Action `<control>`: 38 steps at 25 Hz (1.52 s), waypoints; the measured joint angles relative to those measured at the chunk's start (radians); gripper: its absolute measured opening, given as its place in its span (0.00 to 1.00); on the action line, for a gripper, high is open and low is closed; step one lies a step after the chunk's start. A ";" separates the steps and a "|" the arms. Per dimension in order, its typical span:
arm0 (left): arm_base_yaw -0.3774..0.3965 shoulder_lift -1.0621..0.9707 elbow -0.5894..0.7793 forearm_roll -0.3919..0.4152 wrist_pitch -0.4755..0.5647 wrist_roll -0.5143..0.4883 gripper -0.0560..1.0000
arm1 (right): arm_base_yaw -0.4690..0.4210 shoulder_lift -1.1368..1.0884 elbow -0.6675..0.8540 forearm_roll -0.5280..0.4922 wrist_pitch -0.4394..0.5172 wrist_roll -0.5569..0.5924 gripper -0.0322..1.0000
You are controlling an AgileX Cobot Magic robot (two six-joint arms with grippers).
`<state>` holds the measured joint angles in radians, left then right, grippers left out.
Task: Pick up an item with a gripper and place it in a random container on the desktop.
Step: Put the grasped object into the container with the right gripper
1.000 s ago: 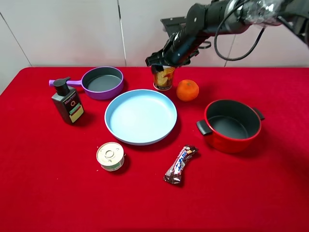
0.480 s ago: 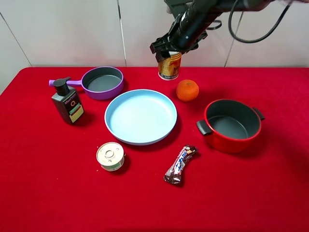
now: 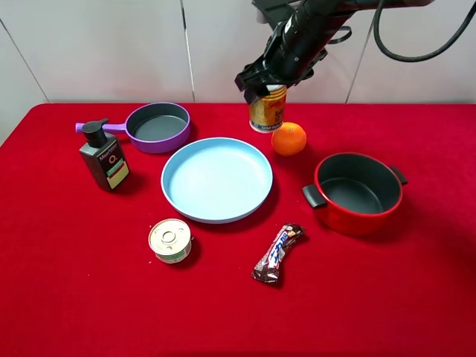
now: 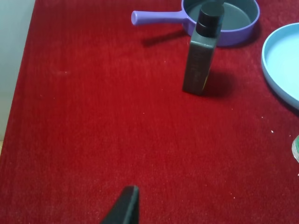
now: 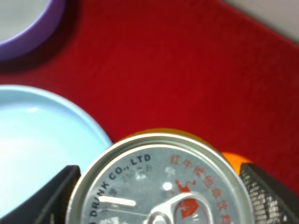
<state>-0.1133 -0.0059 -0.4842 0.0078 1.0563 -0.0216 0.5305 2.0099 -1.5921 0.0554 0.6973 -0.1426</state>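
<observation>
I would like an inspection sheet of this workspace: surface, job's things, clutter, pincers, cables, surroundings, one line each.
Surface: red cloth, no spill seen.
Job's things: drink can upright in the right pincer, near the orange; red pot empty.
Clutter: purple pan, blue plate, pump bottle, flat tin, snack bar.
Pincers: right pincer shut on drink can; left pincer shows one finger only, state unclear.
Cables: black cables hang off the right arm, above the cloth.
Surroundings: pale panelled wall.

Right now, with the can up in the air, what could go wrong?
The right gripper grips the drink can only near its top, so it might swing or slip. The orange lies between it and the red pot; a low carry could hit it or the pot's rim.
</observation>
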 joint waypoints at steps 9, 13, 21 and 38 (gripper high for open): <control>0.000 0.000 0.000 0.000 0.000 0.000 0.99 | 0.074 -0.022 0.010 -0.026 0.023 0.000 0.52; 0.000 0.000 0.000 0.000 0.000 0.000 0.99 | 0.085 -0.086 0.070 -0.034 0.019 0.000 0.51; 0.000 0.000 0.000 0.000 0.000 0.000 0.99 | 0.089 -0.261 0.286 -0.061 -0.014 0.045 0.51; 0.000 0.000 0.000 0.000 0.000 0.000 0.99 | -0.014 -0.624 0.664 -0.101 -0.015 0.129 0.51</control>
<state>-0.1133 -0.0059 -0.4842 0.0078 1.0563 -0.0216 0.5161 1.3861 -0.9277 -0.0453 0.6823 -0.0140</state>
